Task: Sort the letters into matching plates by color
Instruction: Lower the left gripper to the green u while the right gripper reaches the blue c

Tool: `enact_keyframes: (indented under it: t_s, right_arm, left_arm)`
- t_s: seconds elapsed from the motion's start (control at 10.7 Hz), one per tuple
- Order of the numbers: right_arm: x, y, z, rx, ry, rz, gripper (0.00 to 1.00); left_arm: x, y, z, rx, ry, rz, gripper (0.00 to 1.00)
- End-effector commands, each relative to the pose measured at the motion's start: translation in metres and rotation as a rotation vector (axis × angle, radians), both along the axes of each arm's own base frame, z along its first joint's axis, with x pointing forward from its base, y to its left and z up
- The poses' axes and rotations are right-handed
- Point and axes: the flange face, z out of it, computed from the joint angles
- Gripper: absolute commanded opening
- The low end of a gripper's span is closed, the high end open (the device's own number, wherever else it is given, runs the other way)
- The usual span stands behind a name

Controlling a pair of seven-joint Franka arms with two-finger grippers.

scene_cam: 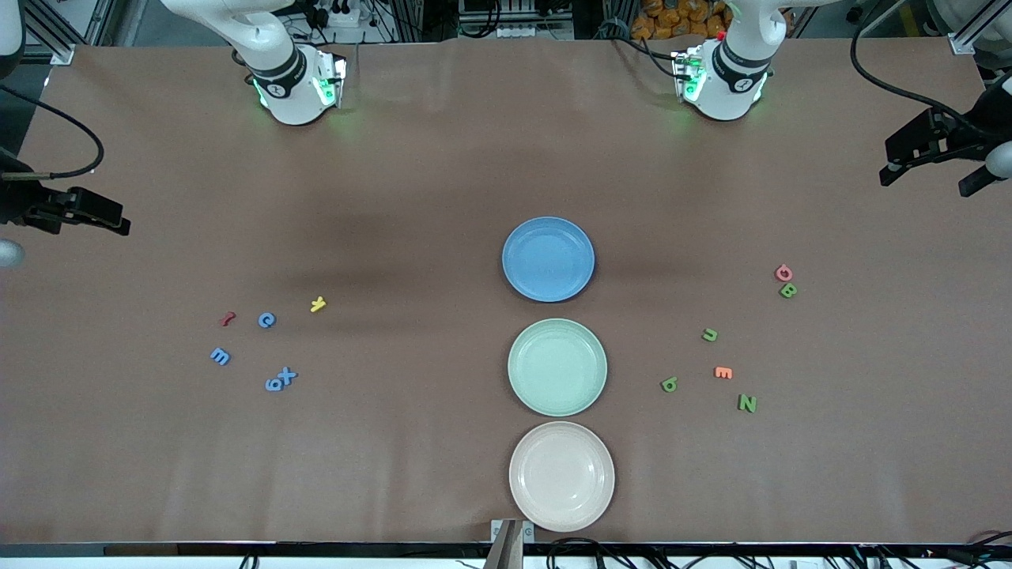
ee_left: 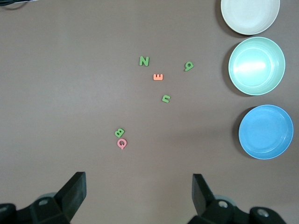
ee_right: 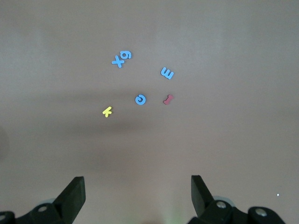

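Both the left end effector (ee_left: 138, 196) and right end effector (ee_right: 135, 198) are hovering spread apart; the blue X and 9 (scene_cam: 280, 379) are touching, risking a double pickup.

Table covering (scene_cam: 411, 197) — matt brown sheet, paper-like, smooth with faint creases. Blue plate (scene_cam: 548, 259), mint green plate (scene_cam: 556, 367), pinkish-beige plate (scene_cam: 561, 476) — glossy, smooth, plastic-looking, catching highlights. Letters (scene_cam: 267, 320) — matt, soft-edged, foam-like. Gripper fingers (ee_left: 74, 191) — matt black plastic. Arm housings (scene_cam: 731, 71) — glossy white shell.
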Motion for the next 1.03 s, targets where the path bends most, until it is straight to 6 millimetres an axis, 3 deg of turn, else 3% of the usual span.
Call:
enact_keyframes:
  t_s: [0.0, 0.19, 0.28, 0.47, 0.75, 0.93]
  right_arm:
    - [-0.006, 0.002, 0.005, 0.007, -0.001, -0.003, 1.0]
    - [-0.005, 0.0, 0.005, 0.006, -0.002, -0.006, 1.0]
    - [-0.005, 0.0, 0.004, 0.011, -0.006, -0.006, 1.0]
    - [0.0, -0.001, -0.007, 0.013, -0.016, -0.008, 1.0]
    - [0.007, -0.01, -0.058, 0.028, -0.014, -0.038, 1.0]
    - [0.007, -0.027, -0.107, 0.11, 0.013, -0.101, 1.0]
  left_arm:
    - [-0.001, 0.003, 0.001, -0.003, -0.002, 0.015, 1.0]
    - [0.012, 0.01, -0.021, 0.03, 0.038, 0.039, 1.0]
    - [0.029, 0.011, -0.052, 0.036, 0.091, 0.031, 1.0]
    - [0.054, 0.003, -0.091, 0.048, 0.109, 0.019, 1.0]
    - [0.083, -0.025, -0.16, 0.03, 0.135, -0.026, 1.0]
    - [0.089, -0.033, -0.213, 0.028, 0.114, -0.04, 1.0]
